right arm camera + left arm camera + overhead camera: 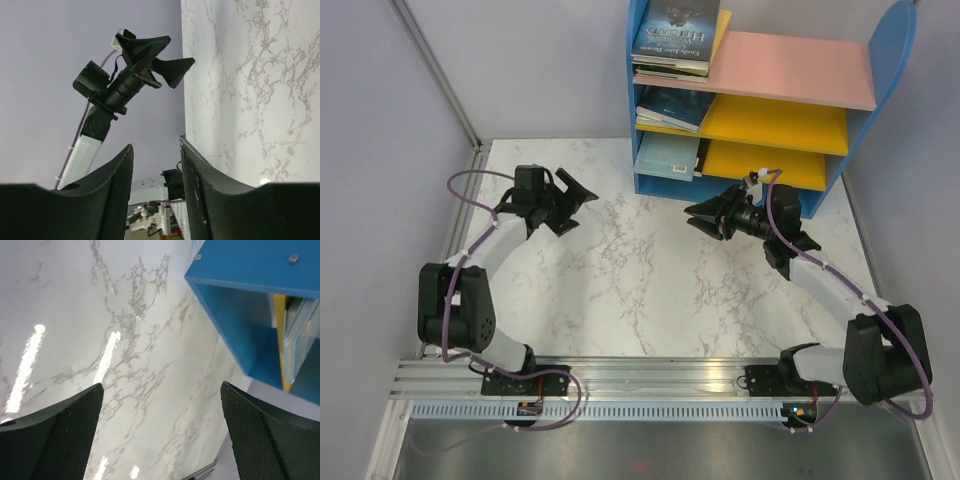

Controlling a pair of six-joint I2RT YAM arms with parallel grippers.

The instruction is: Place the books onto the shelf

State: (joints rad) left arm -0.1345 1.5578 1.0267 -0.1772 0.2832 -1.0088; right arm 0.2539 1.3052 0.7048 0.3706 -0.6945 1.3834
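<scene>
Placing looks finished: books [675, 40] lie on all three shelf [790, 70] boards, left gripper [572, 207] wide and empty, right gripper [698, 218] narrow, empty — next move is likely just parking both arms.

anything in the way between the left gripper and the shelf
Nothing visible. Only bare marble table lies between the left gripper, its jaws wide and empty, and the shelf. No book shows on the table in these views; the books lie on all three tiers.
</scene>
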